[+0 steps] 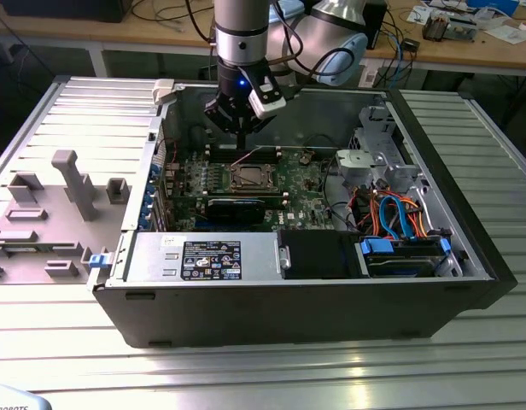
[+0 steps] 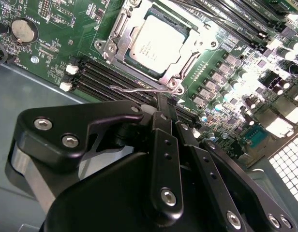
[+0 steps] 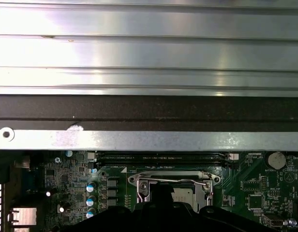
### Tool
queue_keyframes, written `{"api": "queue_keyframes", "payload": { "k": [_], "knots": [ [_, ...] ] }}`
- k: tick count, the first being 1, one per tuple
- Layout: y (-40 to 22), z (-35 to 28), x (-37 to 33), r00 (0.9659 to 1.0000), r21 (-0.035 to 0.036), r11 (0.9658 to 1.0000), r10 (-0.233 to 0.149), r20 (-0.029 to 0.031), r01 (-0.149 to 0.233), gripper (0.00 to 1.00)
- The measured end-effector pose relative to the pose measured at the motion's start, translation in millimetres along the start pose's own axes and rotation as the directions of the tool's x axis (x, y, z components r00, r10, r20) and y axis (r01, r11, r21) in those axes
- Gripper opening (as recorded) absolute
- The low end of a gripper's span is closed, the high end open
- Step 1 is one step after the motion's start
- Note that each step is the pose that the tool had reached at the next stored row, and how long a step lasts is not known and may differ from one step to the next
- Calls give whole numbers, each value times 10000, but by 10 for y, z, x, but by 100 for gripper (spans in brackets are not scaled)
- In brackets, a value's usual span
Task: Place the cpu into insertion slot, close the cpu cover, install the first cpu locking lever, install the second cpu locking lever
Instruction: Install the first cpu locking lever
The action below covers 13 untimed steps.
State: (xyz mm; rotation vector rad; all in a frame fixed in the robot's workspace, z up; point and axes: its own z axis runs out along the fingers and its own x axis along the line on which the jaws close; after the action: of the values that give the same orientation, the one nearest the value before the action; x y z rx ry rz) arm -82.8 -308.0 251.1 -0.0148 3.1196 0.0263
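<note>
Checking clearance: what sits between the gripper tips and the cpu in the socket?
In the second wrist view, black memory slots, a thin wire locking lever and the cpu cover edge lie between the gripper and the cpu.

Grey arm tube, black pincer, silver screws, blue light

Open black computer case lying on ribbed metal table. Inside: green motherboard, silver power supply with label, drive cage, orange and blue cables. Grey fixture tray beside case, exterior view's left. Coin battery on board.
</note>
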Motion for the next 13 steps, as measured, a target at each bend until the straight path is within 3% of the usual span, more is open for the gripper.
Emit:
{"api": "queue_keyframes", "payload": {
  "k": [7, 11, 13],
  "knots": [
    [-1, 25, -42, 10000, -5, 10000, -41, 2, 41, 11],
    [-2, 43, -48, 9986, -16, 9986, -538, 0, 538, 11],
    [5, 49, -61, 9982, -18, 9982, -607, -1, 607, 11]
  ]
}}
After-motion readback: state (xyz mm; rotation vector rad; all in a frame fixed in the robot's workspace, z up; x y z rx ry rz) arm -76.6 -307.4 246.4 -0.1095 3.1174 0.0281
